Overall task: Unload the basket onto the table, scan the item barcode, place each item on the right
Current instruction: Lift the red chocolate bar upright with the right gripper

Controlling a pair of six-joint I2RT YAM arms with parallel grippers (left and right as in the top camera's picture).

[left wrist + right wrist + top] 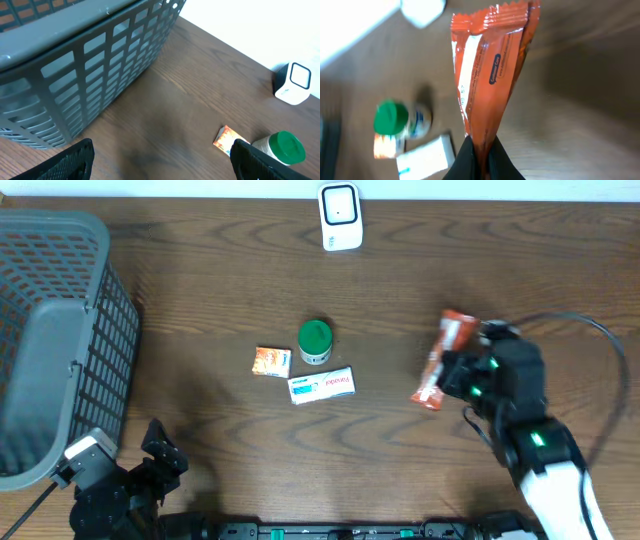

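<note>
1. The right gripper [481, 160] was nearest the lens, its jaws pressed together on the middle of the orange snack packet [490, 70]. So the task's item was in the right arm's grip.
2. The packet's long axis ran past those fingers, toward the table's far edge. Whether it hung clear of the wood I could not tell.
3. Beyond it, toward the left arm's side, stood a green-capped bottle [315, 340]. A small orange box [272, 361] and a white carton [322, 385] lay just beside it.
4. The left gripper [160, 450] sat well apart at the near edge, jaws spread and holding nothing.
5. The grey basket [60, 240] stood next to it, with no item showing inside.
6. Farthest off was the white scanner [340, 217], at the far edge, ahead and leftward of the held packet. The right arm looked the nearer, and I judged the packet had to travel that way.
</note>
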